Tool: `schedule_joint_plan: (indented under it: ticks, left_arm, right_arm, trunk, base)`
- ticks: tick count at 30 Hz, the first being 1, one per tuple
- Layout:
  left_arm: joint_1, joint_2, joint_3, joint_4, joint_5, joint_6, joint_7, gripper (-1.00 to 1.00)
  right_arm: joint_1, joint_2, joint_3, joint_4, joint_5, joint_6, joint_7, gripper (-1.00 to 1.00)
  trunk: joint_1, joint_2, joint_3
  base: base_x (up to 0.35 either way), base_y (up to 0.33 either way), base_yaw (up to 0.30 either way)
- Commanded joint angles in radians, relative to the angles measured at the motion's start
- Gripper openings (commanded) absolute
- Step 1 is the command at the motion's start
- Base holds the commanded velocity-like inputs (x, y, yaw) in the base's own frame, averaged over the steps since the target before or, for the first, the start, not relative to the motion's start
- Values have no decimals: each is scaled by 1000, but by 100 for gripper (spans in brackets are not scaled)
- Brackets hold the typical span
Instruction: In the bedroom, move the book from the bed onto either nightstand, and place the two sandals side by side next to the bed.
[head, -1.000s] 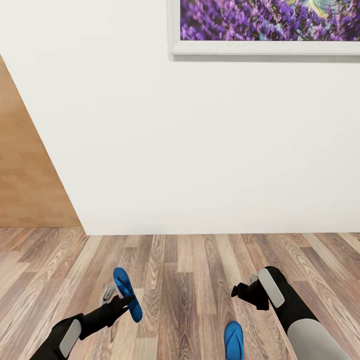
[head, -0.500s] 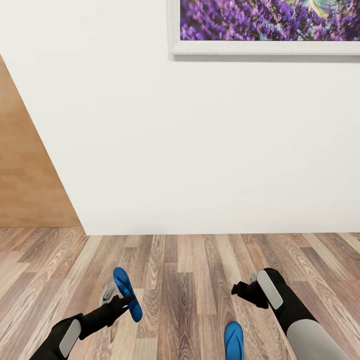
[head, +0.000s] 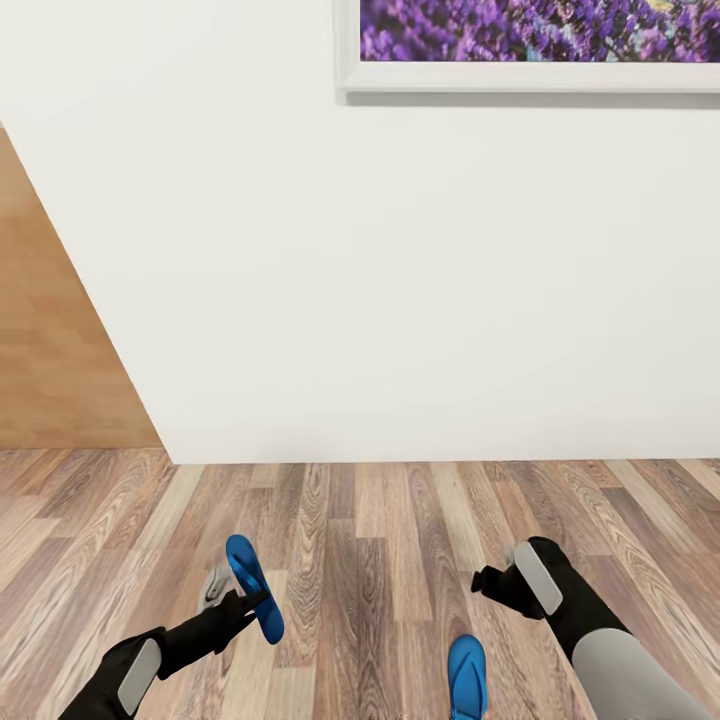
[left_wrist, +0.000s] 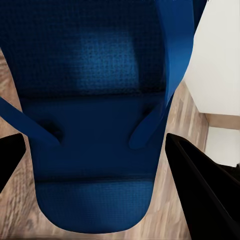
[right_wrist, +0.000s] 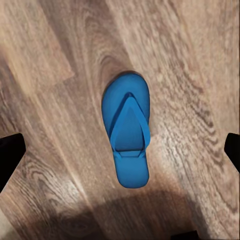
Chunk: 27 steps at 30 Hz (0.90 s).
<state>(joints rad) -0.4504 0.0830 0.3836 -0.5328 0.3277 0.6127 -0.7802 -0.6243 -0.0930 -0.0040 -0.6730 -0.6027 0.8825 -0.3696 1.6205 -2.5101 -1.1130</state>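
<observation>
Left gripper (head: 243, 603) clamping one blue sandal (head: 254, 588); right gripper (head: 488, 583) wide above second sandal (head: 466, 676), flat on floor (head: 380, 540)

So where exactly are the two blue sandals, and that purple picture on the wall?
Held sandal (head: 254, 603), head view: middle of its sole, at the left gripper's tips.
Sandal on the floor (right_wrist: 127, 136), right wrist view: on its straps, mid-sole.
Purple picture (head: 540, 30), head view: on the purple image, above the white frame's lower edge.
</observation>
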Motion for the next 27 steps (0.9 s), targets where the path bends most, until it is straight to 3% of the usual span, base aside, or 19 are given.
schedule_joint_plan:
  ticks: [1,6,21,27]
  left_arm:
    - [-1,0,3,0,4,6,-3,-100]
    - [-1,0,3,-1,4,7,-4,-100]
    - [-1,0,3,-1,4,7,-7,-100]
    - [-1,0,2,-2,0,6,-80,-100]
  right_arm:
    - [-1,1,0,1,-5,1,-9,100]
    - [-3,2,-1,7,15,-3,-9,100]
    - [-6,7,1,2,17,-3,-3,100]
    - [-14,8,1,1,16,0,0,100]
  trunk:
    - [0,-1,-5]
    - [2,-2,-24]
    - [9,-5,-82]
    - [12,-7,-105]
  base:
    - [0,0,0]
    - [0,0,0]
    - [0,0,0]
    - [0,0,0]
